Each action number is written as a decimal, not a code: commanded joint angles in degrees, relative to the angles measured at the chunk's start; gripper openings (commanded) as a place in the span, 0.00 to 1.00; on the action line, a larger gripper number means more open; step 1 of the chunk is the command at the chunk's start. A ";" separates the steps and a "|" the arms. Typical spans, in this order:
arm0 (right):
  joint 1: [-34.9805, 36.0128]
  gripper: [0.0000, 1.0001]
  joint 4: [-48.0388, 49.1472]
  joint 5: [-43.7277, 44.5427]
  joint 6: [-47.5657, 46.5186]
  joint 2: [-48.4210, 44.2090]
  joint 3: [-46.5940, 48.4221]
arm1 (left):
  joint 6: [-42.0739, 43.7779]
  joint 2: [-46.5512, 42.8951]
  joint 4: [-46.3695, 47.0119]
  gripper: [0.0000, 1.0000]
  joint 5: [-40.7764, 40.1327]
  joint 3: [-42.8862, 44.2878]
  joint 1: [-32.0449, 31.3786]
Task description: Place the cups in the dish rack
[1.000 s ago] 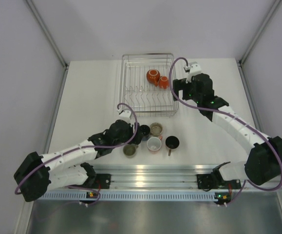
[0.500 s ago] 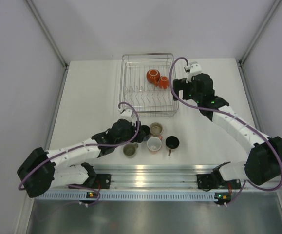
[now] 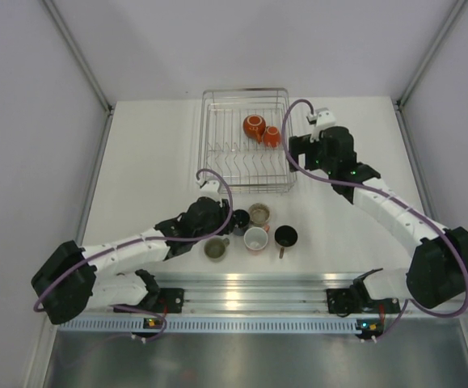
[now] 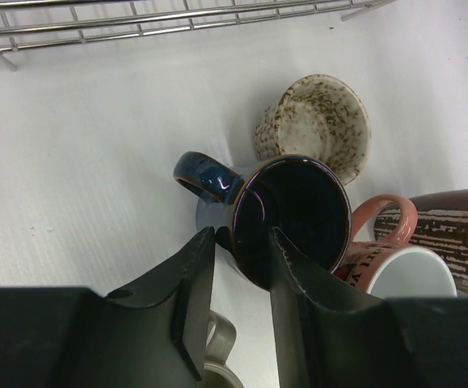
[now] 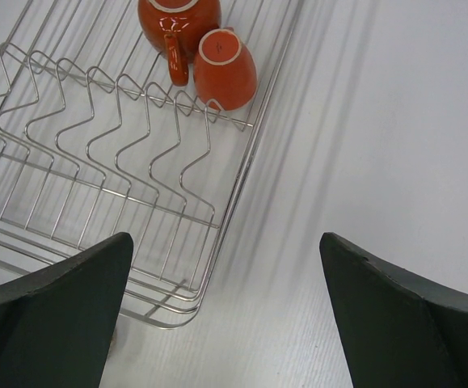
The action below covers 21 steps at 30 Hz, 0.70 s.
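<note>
Top view first: the dish rack (image 3: 246, 90) already has two orange cups (image 3: 255, 125) lying in its far right corner. The other five cups sit bunched up just off the rack's near edge. The dark blue cup (image 3: 239, 217) and the speckled cup (image 3: 259, 213) are closest to the rack. The olive cup (image 3: 216, 248), pink cup (image 3: 255, 239) and black cup (image 3: 285, 236) are a row further out. The left gripper (image 3: 227, 220) is right at the blue cup. The right gripper (image 3: 298, 149) hangs just outside the rack's right rim, near the orange cups.

Left wrist view: the left gripper (image 4: 242, 238) is pulled in narrow, with its fingers (image 4: 195, 299) straddling the near rim of the dark blue cup (image 4: 294, 206), one outside the wall and one inside the mouth. Honestly I can't tell if it's actually pinching. The cup's handle points left, the speckled cup (image 4: 318, 121) sits between it and the rack's wire (image 4: 137, 20), and the pink cup (image 4: 387, 242) touches it on the side away from the rack.

Right wrist view: the right gripper (image 5: 225, 242) is spread wide and holds nothing. It's over the rack's right rim (image 5: 238, 174), with the orange cups (image 5: 225, 69) further along inside.
</note>
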 commanded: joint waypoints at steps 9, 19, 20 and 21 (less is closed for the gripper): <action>-1.16 0.99 1.81 -0.61 0.08 -4.94 -1.49 | 0.26 6.00 3.45 0.34 0.19 2.10 -0.12; -1.69 1.00 1.63 -0.70 0.17 -6.53 -2.90 | 1.05 4.70 0.30 0.00 -0.33 3.85 -0.12; -1.86 0.99 1.72 -0.79 0.25 -6.53 -3.25 | 1.22 4.00 -0.41 0.00 -0.60 4.03 -0.12; -1.78 0.99 1.89 -0.70 0.34 -6.44 -3.25 | 1.48 2.51 -1.02 0.00 -1.21 4.38 -0.12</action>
